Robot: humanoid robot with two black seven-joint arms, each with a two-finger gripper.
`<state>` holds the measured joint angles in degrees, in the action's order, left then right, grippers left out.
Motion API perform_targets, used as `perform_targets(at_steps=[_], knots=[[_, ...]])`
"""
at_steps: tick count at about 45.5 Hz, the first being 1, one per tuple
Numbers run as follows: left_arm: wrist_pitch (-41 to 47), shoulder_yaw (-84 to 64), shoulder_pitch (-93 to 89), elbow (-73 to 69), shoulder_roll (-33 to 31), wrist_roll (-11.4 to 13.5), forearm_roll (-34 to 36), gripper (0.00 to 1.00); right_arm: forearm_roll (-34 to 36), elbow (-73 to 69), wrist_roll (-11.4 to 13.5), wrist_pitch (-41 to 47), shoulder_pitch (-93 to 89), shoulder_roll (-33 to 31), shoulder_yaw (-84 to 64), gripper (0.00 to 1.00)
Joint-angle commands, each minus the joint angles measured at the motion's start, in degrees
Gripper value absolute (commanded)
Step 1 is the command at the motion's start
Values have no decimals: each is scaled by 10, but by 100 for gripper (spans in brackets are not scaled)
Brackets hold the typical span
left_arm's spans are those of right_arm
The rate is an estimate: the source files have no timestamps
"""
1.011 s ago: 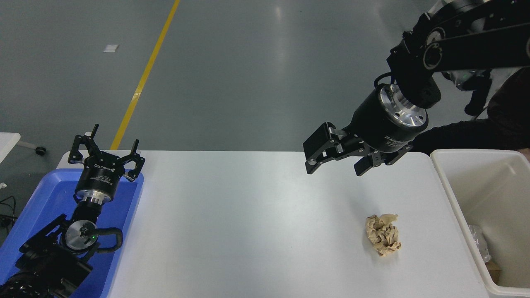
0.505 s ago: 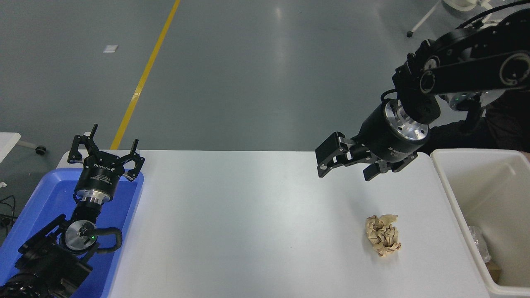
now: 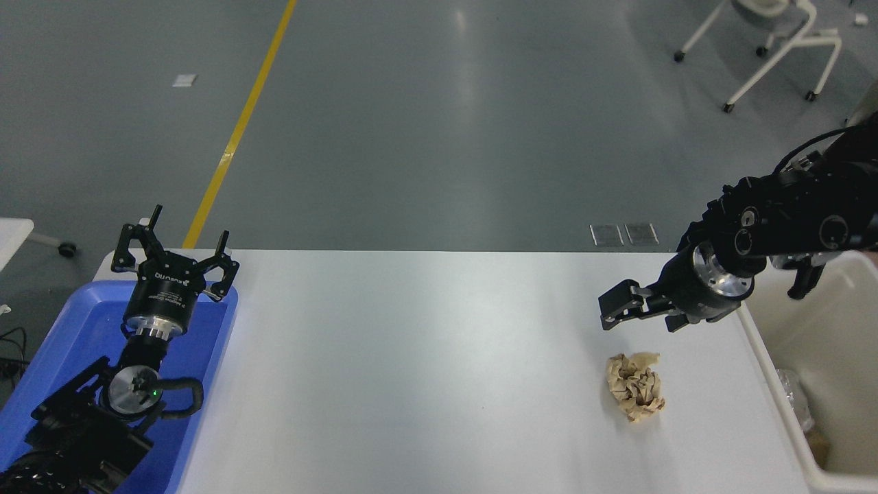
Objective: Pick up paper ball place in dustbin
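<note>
The tan paper ball [image 3: 634, 387] lies on the white table [image 3: 411, 370] near its right side. The cream-white dustbin [image 3: 768, 384] stands at the table's right edge, partly cut off by the picture. My right gripper [image 3: 638, 317] is open and empty, well above the table just beyond the paper ball and a little left of the dustbin's rim. My left gripper [image 3: 177, 257] is open and parked at the lower left over the blue tray.
A shallow blue tray [image 3: 82, 322] sits at the table's left end under the left arm. Some clear and brown scraps [image 3: 799, 412] lie inside the dustbin. A white chair base [image 3: 775, 41] stands on the grey floor at the far right.
My right gripper has come down and moved right, from high over the table's far edge to just beyond the paper ball. The paper ball and left arm have not moved.
</note>
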<state>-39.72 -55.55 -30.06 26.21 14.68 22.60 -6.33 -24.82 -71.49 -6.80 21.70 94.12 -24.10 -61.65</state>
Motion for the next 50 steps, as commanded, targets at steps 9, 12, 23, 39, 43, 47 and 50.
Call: perform_targets(at_steps=[9,12,23,39,43,47,50], knots=[[-1,2,-1,0,0,0,0,100,-51,74,2,-34,-144,3,94,100],[-1,2,-1,1,0,-1,0,100,-52,93,2,-35,-162,12,100,100],[-1,3,-1,1,0,-1,1,100,-65,172,3,-49,-249,42,131,100],[-1,3,-2,1,0,-1,1,100,-73,227,3,-90,-293,64,135,82],[-1,3,-2,1,0,-1,1,100,-74,229,3,-91,-298,65,145,43],[-1,3,-2,1,0,-1,1,100,-75,229,3,-92,-297,70,145,12],[-1,3,-2,1,0,-1,1,100,-75,229,3,-92,-293,71,145,0]])
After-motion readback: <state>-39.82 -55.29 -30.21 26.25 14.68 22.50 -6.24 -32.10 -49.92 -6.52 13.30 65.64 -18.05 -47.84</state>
